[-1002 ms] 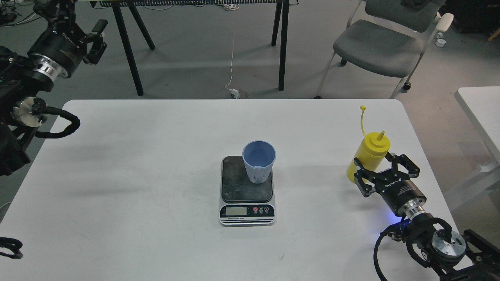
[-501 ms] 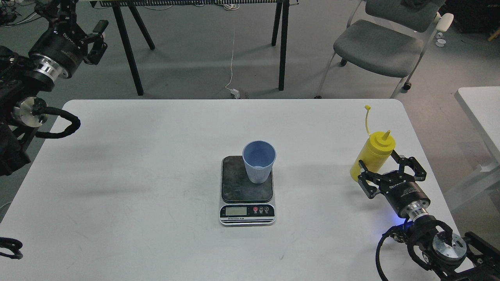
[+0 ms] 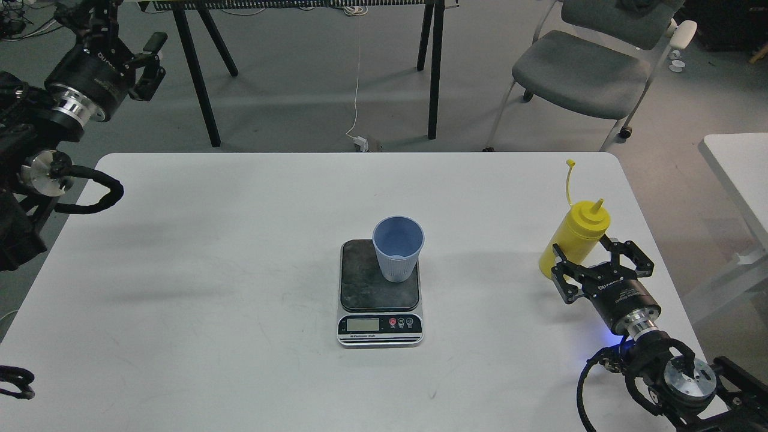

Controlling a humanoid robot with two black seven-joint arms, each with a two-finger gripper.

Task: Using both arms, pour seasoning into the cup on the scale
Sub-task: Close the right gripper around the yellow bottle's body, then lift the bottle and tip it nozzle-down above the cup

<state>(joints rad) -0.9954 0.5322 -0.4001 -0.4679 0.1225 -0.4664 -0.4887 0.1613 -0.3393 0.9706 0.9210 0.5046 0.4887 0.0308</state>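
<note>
The light-blue ribbed cup [image 3: 397,249] stands upright on the dark plate of the scale [image 3: 379,327] at the middle of the white table [image 3: 210,240]. The yellow seasoning bottle [image 3: 577,234] stands near the table's right edge, leaning right, its cap strap pointing up. My right gripper [image 3: 591,251] is open just in front of the bottle, with its fingers on either side of the bottle's lower part. My left gripper [image 3: 149,63] is open and empty, held high beyond the table's far left corner.
A grey chair [image 3: 576,72] and black trestle legs [image 3: 198,78] stand on the floor behind the table. A second white table [image 3: 738,174] is at the right. A white cable with a plug [image 3: 360,143] lies behind the far edge.
My right gripper has shifted a little to the right, and the yellow bottle has moved right with it. The left arm has barely moved. Cup and scale are unchanged.
</note>
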